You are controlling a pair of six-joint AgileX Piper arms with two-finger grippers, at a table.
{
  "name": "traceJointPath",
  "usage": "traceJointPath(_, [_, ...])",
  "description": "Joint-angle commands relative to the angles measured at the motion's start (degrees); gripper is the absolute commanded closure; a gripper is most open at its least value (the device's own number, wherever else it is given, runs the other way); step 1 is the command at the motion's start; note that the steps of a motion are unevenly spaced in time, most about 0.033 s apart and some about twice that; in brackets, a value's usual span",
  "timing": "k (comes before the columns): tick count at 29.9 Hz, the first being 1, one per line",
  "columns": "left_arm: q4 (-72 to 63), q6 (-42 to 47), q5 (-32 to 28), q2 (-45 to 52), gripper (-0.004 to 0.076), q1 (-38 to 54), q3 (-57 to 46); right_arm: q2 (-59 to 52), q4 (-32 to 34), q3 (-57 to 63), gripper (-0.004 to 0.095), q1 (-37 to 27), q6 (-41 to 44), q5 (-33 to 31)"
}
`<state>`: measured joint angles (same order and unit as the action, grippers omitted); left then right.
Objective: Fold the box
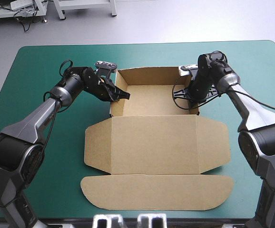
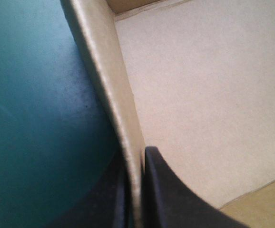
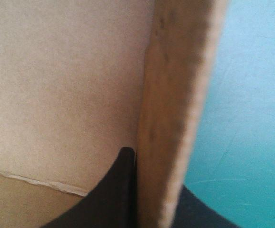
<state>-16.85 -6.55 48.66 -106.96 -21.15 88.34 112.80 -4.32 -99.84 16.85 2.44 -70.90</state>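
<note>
Brown box (image 1: 154,145) sits mid-counter (image 1: 37,142) on the teal-green cover. Tray (image 1: 152,99) at the far end, walls raised, open side up, long axis running left to right. Lid (image 1: 154,142) flat, pointing toward the near edge, rounded flap (image 1: 156,192) nearest. Left tool (image 1: 120,95) clamped on left wall (image 2: 111,90), one black finger each side. Right tool (image 1: 193,103) clamped likewise on right wall (image 3: 175,114).

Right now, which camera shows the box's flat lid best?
The high view: the lid lies whole, flat on the teal-green cover, nearer than the tray. The wrist views show mostly tray floor and a side wall pinched by the left gripper or right gripper; at most a sliver of lid past a crease.
</note>
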Motion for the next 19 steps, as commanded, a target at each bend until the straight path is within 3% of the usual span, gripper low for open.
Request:
traceJointPath(1, [1.1, 0.5, 8.7, -0.5, 0.0733, -1.7, 3.1, -1.5, -3.9, -1.8, 0.0926, 0.5, -2.4, -0.6])
traceJointPath(5, [7.2, 6.6, 19.1, -3.4, 0.0733, -1.8, 8.7, -1.3, -4.0, -1.8, 0.0926, 0.5, -1.2, -0.6])
traceJointPath(7, [7.8, 7.0, 21.2, -3.9, 0.0733, -1.8, 11.3, -1.3, -3.9, -1.8, 0.0926, 0.5, -1.2, -0.6])
traceJointPath(13, [11.7, 9.5, 25.3, -4.8, 0.0733, -1.8, 15.9, -1.3, -3.9, -1.8, 0.0927, 0.5, -1.1, -0.6])
traceJointPath(19, [11.8, 9.5, 25.2, -5.1, 0.0733, -2.3, 15.9, -1.1, -3.3, -1.8, 0.0926, 0.5, -1.0, -0.6])
